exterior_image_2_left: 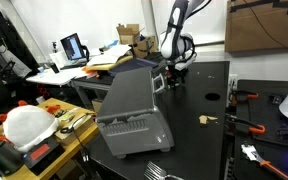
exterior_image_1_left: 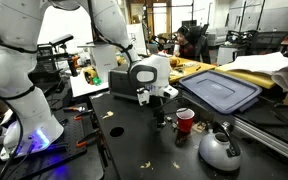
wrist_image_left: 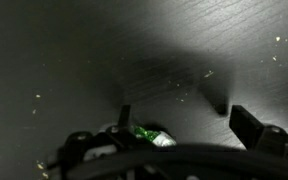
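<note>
My gripper [exterior_image_1_left: 160, 112] hangs over the black table [exterior_image_1_left: 134, 135], just above its surface, and it also shows at the far end of the table [exterior_image_2_left: 174, 78]. In the wrist view the gripper [wrist_image_left: 184, 120] is open, its two dark fingers [wrist_image_left: 250, 125] stand wide apart, and mostly bare table lies between them. A small green and white thing [wrist_image_left: 150, 138] sits low between them, nearer the left finger; what it is I cannot tell. A red cup [exterior_image_1_left: 185, 121] stands on the table right beside the gripper.
A silver kettle [exterior_image_1_left: 219, 150] stands near the table's front. A blue tray [exterior_image_1_left: 222, 90] lies behind the cup. A grey tilted toaster oven [exterior_image_2_left: 130, 110] stands on the table edge, and a small yellow scrap [exterior_image_2_left: 206, 119] lies mid-table. Red-handled tools [exterior_image_2_left: 246, 124] lie alongside.
</note>
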Robot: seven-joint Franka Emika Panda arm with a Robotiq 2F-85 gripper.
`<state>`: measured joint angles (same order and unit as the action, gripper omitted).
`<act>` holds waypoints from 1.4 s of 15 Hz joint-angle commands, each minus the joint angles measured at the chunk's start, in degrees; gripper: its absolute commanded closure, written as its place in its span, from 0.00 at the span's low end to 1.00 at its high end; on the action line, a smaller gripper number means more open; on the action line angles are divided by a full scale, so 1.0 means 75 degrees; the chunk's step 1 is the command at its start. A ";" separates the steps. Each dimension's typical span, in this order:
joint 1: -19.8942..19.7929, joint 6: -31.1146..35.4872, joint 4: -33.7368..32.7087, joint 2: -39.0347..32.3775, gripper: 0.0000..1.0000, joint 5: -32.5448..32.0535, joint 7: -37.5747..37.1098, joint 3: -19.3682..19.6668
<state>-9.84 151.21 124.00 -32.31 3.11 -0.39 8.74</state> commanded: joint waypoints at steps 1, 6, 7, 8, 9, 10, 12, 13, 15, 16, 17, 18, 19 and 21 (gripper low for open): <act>-0.0034 -0.0021 -0.0014 0.0003 0.00 -0.0040 -0.0029 -0.0030; 0.0042 -0.0034 -0.0229 -0.0166 0.00 -0.0182 -0.0122 0.0104; 0.0051 -0.0031 -0.0303 -0.0232 0.00 -0.0241 -0.0096 0.0124; 0.0095 0.0002 -0.0384 -0.0317 0.00 -0.0340 -0.0137 0.0187; 0.0090 0.0040 -0.0486 -0.0411 0.00 -0.0417 -0.0098 0.0204; 0.0123 0.0054 -0.0589 -0.0498 0.00 -0.0532 -0.0144 0.0272; 0.0064 0.0063 -0.0792 -0.0651 0.00 -0.0646 -0.0044 0.0273; -0.0059 0.0036 -0.0883 -0.0704 0.00 -0.0642 0.0187 0.0148; -0.0252 0.0003 -0.1027 -0.0791 0.00 -0.0618 0.0548 -0.0054; -0.0336 -0.0011 -0.1065 -0.0808 0.00 -0.0588 0.0739 -0.0137; -0.0548 -0.0041 -0.1101 -0.0807 0.25 -0.0483 0.1109 -0.0342; -0.0693 -0.0106 -0.1130 -0.0806 0.28 -0.0413 0.1359 -0.0484; -0.0871 -0.0259 -0.1189 -0.0797 0.34 -0.0319 0.1595 -0.0652; -0.1061 -0.0579 -0.1321 -0.0790 0.50 -0.0247 0.1814 -0.0766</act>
<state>-14.92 150.05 116.34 -37.18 -0.67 8.67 5.50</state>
